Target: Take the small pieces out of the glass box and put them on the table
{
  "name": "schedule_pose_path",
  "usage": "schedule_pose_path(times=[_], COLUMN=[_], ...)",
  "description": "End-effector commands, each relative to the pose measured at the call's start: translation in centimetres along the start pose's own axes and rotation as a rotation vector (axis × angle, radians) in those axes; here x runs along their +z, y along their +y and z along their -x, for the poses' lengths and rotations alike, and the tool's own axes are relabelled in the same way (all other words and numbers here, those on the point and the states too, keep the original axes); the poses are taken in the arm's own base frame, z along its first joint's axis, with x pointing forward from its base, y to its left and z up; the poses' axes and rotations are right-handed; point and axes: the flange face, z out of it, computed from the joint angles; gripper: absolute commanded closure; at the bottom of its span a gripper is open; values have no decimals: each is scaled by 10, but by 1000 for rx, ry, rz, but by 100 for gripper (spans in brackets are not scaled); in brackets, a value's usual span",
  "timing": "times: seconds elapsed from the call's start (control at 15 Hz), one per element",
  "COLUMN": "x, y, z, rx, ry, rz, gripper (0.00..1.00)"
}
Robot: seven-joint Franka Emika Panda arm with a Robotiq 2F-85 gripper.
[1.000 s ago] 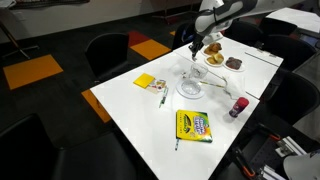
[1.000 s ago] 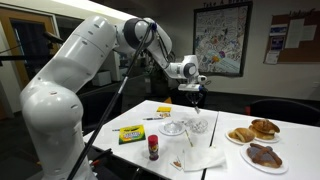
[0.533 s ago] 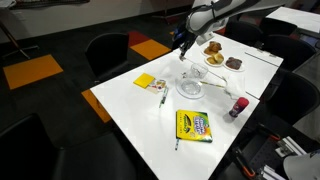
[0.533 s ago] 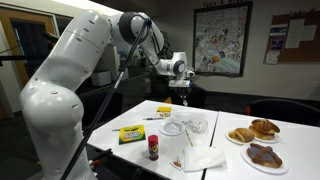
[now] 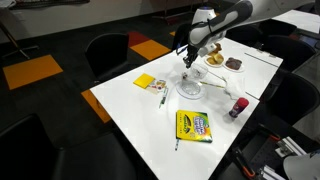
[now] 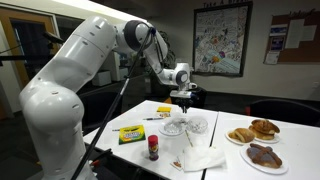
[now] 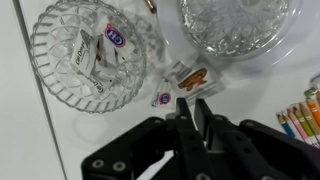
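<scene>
Holding small pieces point(image 7: 112, 38), the glass box point(image 7: 45, 62); 2 more outside.

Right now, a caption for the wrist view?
Jaws over white table: small packets inside a glass container, loose packets beside it.

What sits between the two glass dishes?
Two small pieces lying on the table: a printed packet and a round-labelled one, by the gripper tips. Wrist view shows it.

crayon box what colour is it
Crayon box is yellow and green, clearest in an exterior view.
</scene>
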Motion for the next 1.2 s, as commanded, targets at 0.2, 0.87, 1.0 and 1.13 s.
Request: schedule_pose_path(times=[0.2,0.87,1.0,1.13], x=[-38,-75,-58,-41], y=[13,80,88,92], z=[3,38,47,55], rx=[22,190,204,213], ry=[9,-64,-79,-102], rz=[4,36,27,18], gripper=[33,0,25,32])
